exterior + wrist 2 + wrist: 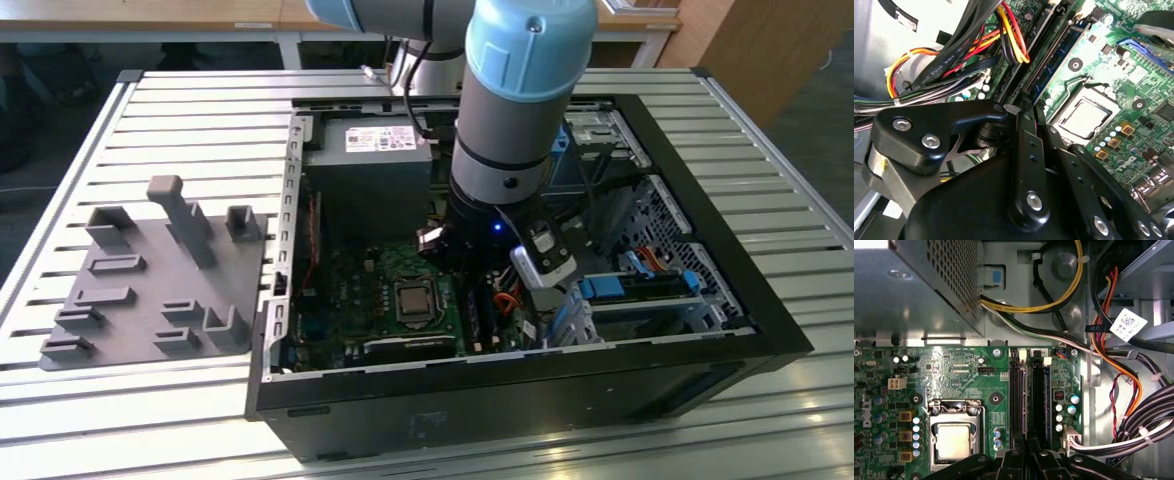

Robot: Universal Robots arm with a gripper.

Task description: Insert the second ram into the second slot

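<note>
Slatted surface (187, 110) carries an open case (754, 325); the arm (514, 120) reaches in near the socket (414, 298). Second wrist view: the ram (1056, 57), a thin dark-blue stick, sits slotted beside the socket, jaws closed at its end. First wrist view: it runs parallel to the socket.

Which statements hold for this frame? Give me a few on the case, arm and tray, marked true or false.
1. The grey-and-blue robot arm reaches down into the open black computer case. True.
2. A fan cooler covers the processor. False: the bare silver processor shows on the green motherboard.
3. The grey plastic fixture tray lies inside the case. False: it lies on the slatted metal table, at the exterior view's left of the case.
4. The black gripper is above the long black memory slots. True.
5. Red, yellow and orange wires pass near those slots. True.
</note>
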